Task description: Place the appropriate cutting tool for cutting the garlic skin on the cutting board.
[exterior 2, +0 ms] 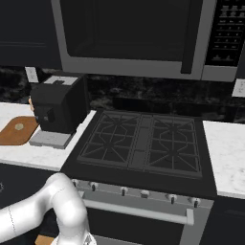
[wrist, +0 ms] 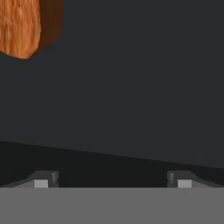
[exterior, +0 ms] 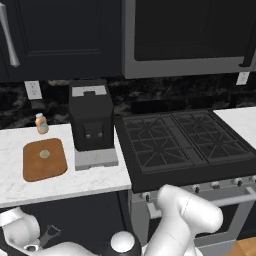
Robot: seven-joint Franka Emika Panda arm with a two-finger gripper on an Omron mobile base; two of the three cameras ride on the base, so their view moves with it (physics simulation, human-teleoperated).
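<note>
**Fingers apart and empty; knife not yet located**

Fingers (wrist: 41, 180): my two dark tips stood wide apart at the bottom of the hand view, nothing between them. They faced a dark flat surface, with a patch of orange-brown wood grain at the upper left (I could not tell what it belonged to).

Cutting board (exterior: 35, 169): brown, rounded corners, lay flat on the white counter (exterior: 75, 182) left of the black coffee machine (exterior: 91, 117); also seen at the left edge of the right base view.

Garlic (exterior: 44, 154): small pale lump, rested on the board near its middle.

Small pale-capped bottle (exterior: 41, 123): stood behind the board, near the wall.

Stove (exterior: 180, 140): right of the coffee machine, burners bare.

Cutting tool: I could not say where it lay; the counter around the board held none.

Progress, as I judged it: barely begun. Board and garlic were in place. Left to do: find the knife, grasp it, carry it over, set it on the board.
</note>
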